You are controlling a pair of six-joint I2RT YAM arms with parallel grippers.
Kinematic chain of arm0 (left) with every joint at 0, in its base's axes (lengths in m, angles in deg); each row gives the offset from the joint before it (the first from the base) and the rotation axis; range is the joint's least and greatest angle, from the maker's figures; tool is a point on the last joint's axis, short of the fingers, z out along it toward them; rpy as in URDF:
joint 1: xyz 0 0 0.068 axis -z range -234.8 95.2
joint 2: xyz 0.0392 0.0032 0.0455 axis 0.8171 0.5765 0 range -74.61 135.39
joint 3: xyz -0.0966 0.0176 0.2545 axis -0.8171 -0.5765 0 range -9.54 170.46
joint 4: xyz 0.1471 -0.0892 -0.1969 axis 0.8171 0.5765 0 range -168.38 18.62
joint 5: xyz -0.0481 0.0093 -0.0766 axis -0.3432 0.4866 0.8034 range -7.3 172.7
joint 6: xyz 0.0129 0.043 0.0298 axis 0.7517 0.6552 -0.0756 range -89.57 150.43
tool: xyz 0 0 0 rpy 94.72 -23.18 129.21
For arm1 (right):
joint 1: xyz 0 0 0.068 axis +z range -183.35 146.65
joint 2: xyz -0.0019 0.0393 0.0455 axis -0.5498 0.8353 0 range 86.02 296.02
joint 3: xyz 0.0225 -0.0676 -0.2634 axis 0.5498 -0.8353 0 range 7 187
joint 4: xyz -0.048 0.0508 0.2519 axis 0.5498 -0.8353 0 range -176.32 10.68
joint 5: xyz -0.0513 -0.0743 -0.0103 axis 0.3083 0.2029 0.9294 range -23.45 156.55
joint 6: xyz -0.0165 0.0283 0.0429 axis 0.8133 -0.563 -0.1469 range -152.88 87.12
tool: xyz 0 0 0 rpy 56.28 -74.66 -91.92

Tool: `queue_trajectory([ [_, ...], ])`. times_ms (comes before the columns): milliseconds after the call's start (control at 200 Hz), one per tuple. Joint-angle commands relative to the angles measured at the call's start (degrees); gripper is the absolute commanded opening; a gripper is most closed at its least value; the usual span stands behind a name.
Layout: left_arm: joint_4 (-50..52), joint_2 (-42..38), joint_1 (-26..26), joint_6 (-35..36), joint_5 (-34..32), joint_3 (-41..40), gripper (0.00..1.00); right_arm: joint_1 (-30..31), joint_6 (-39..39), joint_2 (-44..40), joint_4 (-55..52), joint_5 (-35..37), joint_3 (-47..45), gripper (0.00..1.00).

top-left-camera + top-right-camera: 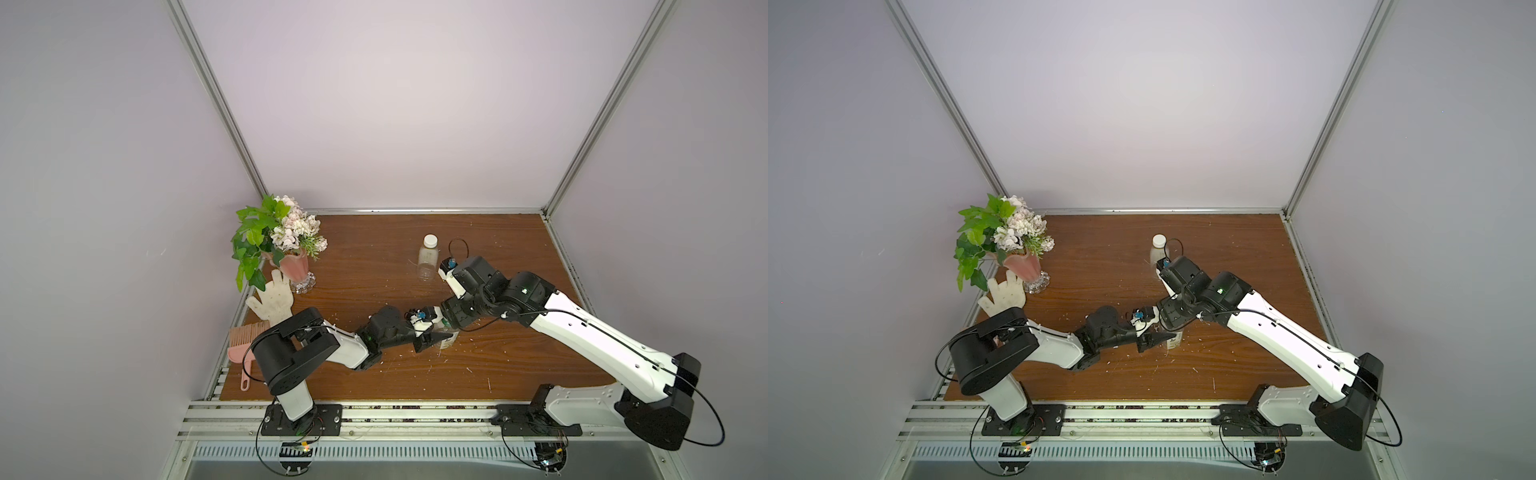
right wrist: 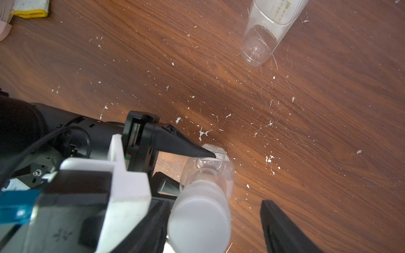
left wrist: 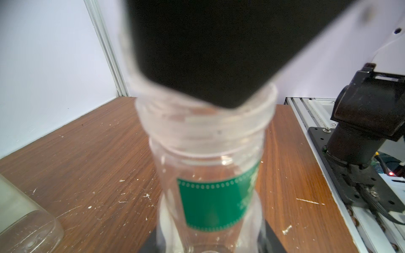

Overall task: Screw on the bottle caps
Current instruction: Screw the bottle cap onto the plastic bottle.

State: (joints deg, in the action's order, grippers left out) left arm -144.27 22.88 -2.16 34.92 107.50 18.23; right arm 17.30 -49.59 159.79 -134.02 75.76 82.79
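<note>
In a top view the left gripper [image 1: 438,337] is clamping the labelled bottle [image 1: 449,340] mid-table. In the left wrist view its neck threads [image 3: 203,131] are showing bare. In the right wrist view the right gripper [image 2: 210,227], fingers apart, is straddling the cap [image 2: 198,219] (merely perched, I judge); closing off-centre risks cross-threading it.

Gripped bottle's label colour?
Label: green, white dotted border. Clearest in the left wrist view.

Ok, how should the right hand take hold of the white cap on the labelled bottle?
Probably grip the white cap by its round side wall, coming straight down from above: it sits flat atop the upright labelled bottle, leaving opposite sides free.
</note>
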Motion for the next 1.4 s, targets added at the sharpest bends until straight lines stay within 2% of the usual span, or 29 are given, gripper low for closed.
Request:
queue_trajectory([
  [0, -0.1, -0.6, 0.6, -0.3, 1.7, -0.8, 0.47, 0.1, 0.4, 0.5, 1.4, 1.8, 0.3, 0.72],
  [335, 0.0, -0.5, 0.7, -0.7, 2.5, -0.6, 0.47, -0.1, 0.8, 0.8, 2.8, 1.1, 1.1, 0.73],
  [510, -0.1, 0.0, 0.9, -1.0, 3.0, -0.6, 0.46, -0.4, 1.1, 1.4, 2.8, 3.2, 3.0, 0.73],
  [861, -0.1, -0.4, 0.9, -0.6, 3.6, -1.4, 0.46, -2.7, 4.8, -0.4, 0.3, 2.0, 6.0, 0.80],
  [1151, 1.8, -2.6, -0.2, 0.3, 7.0, -3.7, 0.47, -3.3, 14.4, -7.4, -3.1, -6.5, 4.2, 0.81],
  [1396, 5.0, -5.9, -1.3, 1.7, 7.8, -5.5, 0.47, -2.1, 22.0, -9.3, -3.8, -13.4, 0.5, 0.78],
])
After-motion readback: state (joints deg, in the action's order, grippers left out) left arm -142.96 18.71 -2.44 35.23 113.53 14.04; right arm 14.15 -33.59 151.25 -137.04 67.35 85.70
